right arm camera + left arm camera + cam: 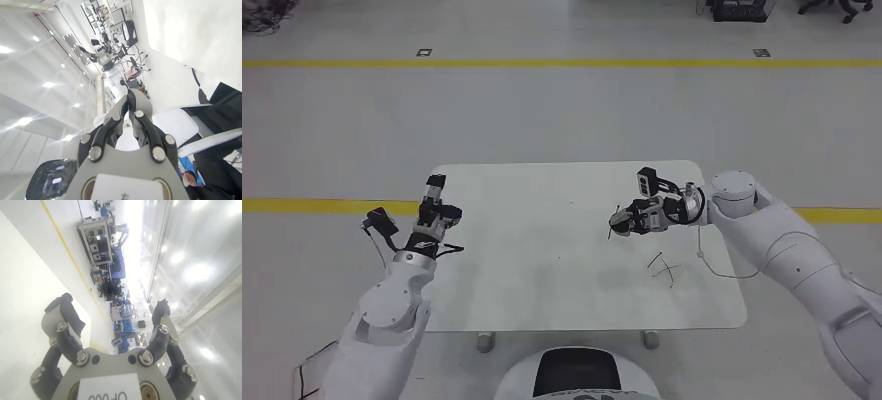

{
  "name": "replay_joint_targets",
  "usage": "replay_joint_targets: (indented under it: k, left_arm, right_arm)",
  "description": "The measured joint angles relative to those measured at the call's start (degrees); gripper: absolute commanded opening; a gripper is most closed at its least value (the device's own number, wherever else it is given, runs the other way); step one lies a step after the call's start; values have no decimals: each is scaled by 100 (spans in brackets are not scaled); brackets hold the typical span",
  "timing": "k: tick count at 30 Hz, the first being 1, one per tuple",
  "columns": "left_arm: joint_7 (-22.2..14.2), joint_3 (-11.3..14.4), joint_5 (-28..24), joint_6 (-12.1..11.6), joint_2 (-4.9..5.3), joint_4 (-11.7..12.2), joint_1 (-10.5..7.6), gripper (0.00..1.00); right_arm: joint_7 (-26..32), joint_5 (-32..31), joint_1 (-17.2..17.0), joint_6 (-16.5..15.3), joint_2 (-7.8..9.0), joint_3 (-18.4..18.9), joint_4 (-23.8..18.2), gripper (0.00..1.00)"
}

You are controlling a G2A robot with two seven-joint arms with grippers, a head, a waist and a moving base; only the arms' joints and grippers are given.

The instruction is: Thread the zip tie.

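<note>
My right gripper (pixel 625 222) hovers over the right middle of the white table (pixel 542 290). It is shut on a thin black zip tie (pixel 614 224), whose short length sticks out past the fingertips. In the right wrist view the right gripper (pixel 130 100) has its two pads pressed flat together, and the tie's dark end shows there past the fingertips. My left gripper (pixel 432 192) sits at the table's left edge and points away from the robot. In the left wrist view the left gripper (pixel 113 308) stands wide open with nothing between its fingers.
A couple of loose black zip ties (pixel 663 268) lie crossed on the table near the right arm. A thin pale cable (pixel 712 268) trails from that arm over the table's right side. Yellow floor lines run behind the table.
</note>
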Motion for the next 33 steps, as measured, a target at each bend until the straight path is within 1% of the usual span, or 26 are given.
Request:
replay_joint_targets:
  k: [1, 2, 4, 5, 7, 8, 15, 17, 19, 21, 23, 25, 26, 27, 28, 29, 33]
  left_arm:
    - [19, 99, 231, 32, -1, -99, 49, 100]
    - [55, 257, 524, 59, -8, -222, 110, 100]
    - [131, 515, 840, 108, -28, -367, 174, 100]
    - [169, 689, 1005, 139, -41, -423, 180, 100]
    - [215, 909, 1329, 49, -53, -414, 151, 100]
    - [236, 958, 1447, 3, -55, -395, 141, 100]
    - [189, 966, 1460, -21, -52, -394, 121, 100]
    - [-3, 1048, 1617, -106, -45, -488, 103, 100]
    - [-155, 1169, 1888, -102, -38, -626, 108, 100]
    - [-281, 1402, 2291, 29, -39, -793, 95, 100]
    - [-373, 1688, 2629, 215, -55, -912, 29, 100]
    - [-389, 1925, 2857, 396, -75, -960, -52, 100]
    - [-375, 2031, 2959, 526, -87, -965, -92, 100]
    - [-328, 2154, 3052, 724, -106, -982, -147, 100]
    - [-288, 2224, 3083, 843, -118, -998, -184, 100]
    - [-265, 2258, 3091, 904, -124, -1007, -203, 100]
    - [-261, 2258, 3083, 905, -124, -1009, -204, 100]
  right_arm:
    - [-54, 14, -13, 37, -6, 24, 12, 0]
    - [-115, 51, -34, 90, -15, 57, 31, 0]
    - [-139, 172, -72, 188, -31, 111, 65, 0]
    - [-87, 264, -93, 251, -40, 145, 91, 0]
    - [-28, 315, -99, 282, -45, 164, 107, 0]
    - [-24, 315, -98, 282, -45, 165, 108, 0]
    - [-59, 321, -116, 276, -46, 172, 104, 0]
    - [-317, 386, -197, 307, -59, 230, 69, 0]
    - [-557, 400, -236, 364, -73, 279, 52, 0]
    - [-704, 445, -273, 440, -98, 318, 32, 0]
    - [-724, 492, -300, 496, -129, 333, 22, 0]
    - [-759, 482, -299, 584, -160, 326, 32, 0]
    - [-766, 487, -296, 617, -176, 319, 43, 0]
    - [-766, 480, -282, 631, -195, 306, 64, 0]
    - [-767, 454, -260, 631, -203, 304, 83, 0]
    - [-771, 429, -239, 630, -206, 310, 98, 0]
    - [-775, 414, -228, 625, -206, 318, 105, 0]
